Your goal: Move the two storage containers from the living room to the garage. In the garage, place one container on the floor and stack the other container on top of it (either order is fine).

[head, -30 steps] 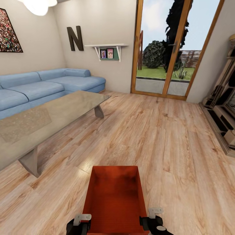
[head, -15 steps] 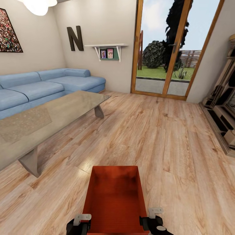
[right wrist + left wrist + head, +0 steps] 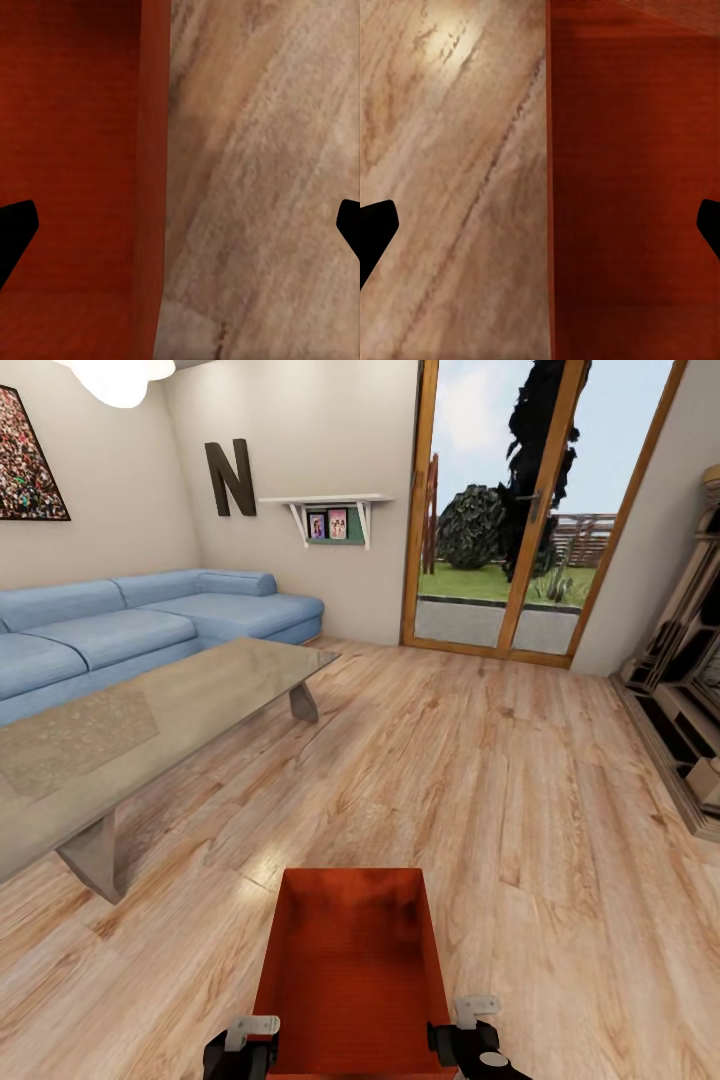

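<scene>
One red-orange open-top storage container (image 3: 350, 960) lies on the light wood planks of the living room, straight in front of me at the bottom of the head view. My left gripper (image 3: 248, 1038) stands at its left wall and my right gripper (image 3: 466, 1028) at its right wall. Seen from the left wrist, the left gripper (image 3: 540, 225) is open, with the container's wall (image 3: 549, 187) between its wide-apart fingertips. The right gripper (image 3: 180, 225) is open in the same way, astride the container's other wall (image 3: 154, 150). The inside of the container is empty.
A long low glass table (image 3: 150, 730) stands to the left, with a blue sectional sofa (image 3: 150, 620) behind it. Glass patio doors (image 3: 510, 510) are at the far wall. A wooden shelf unit (image 3: 690, 700) lines the right side. Wood floor (image 3: 480, 780) stretches ahead.
</scene>
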`<state>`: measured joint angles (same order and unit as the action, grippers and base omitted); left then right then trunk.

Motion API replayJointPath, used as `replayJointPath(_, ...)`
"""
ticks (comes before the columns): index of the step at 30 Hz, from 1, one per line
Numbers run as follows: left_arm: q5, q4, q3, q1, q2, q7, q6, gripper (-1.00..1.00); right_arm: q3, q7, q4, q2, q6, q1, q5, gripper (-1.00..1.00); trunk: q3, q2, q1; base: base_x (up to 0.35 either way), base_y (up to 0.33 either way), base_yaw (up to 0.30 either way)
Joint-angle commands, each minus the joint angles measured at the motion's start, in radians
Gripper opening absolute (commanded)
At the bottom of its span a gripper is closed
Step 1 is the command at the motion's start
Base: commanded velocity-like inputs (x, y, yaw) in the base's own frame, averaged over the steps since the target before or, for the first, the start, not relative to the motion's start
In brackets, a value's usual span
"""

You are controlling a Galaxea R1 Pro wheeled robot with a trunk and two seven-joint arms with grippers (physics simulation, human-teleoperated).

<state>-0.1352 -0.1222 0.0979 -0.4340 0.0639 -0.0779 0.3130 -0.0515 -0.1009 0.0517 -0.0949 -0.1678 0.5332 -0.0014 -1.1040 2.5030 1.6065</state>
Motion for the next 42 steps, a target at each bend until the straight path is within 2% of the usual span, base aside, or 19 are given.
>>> replayJointPath(1,-0.011,0.001,0.008,0.000,0.001,-0.003,0.003,1.00,-0.005,-0.005,-0.001,0.000,-0.002,0.001,0.000,1.00,-0.001,0.000,0.000,0.000,0.000,0.000)
replayJointPath(17,-0.011,0.001,0.008,0.000,0.000,-0.003,0.003,1.00,-0.005,-0.005,-0.001,0.000,-0.002,0.001,0.000,1.00,-0.001,0.000,0.000,0.000,0.000,0.000)
replayJointPath(21,-0.011,0.001,0.008,0.000,-0.004,-0.003,0.003,1.00,-0.005,-0.005,-0.001,0.000,-0.002,0.001,0.000,1.00,-0.016,0.001,0.002,0.000,0.000,0.000)
replayJointPath(42,-0.009,-0.002,0.008,0.000,-0.009,-0.003,0.005,1.00,-0.005,-0.005,-0.001,0.000,-0.002,0.001,0.000,1.00,-0.016,0.001,0.002,0.000,0.000,0.000)
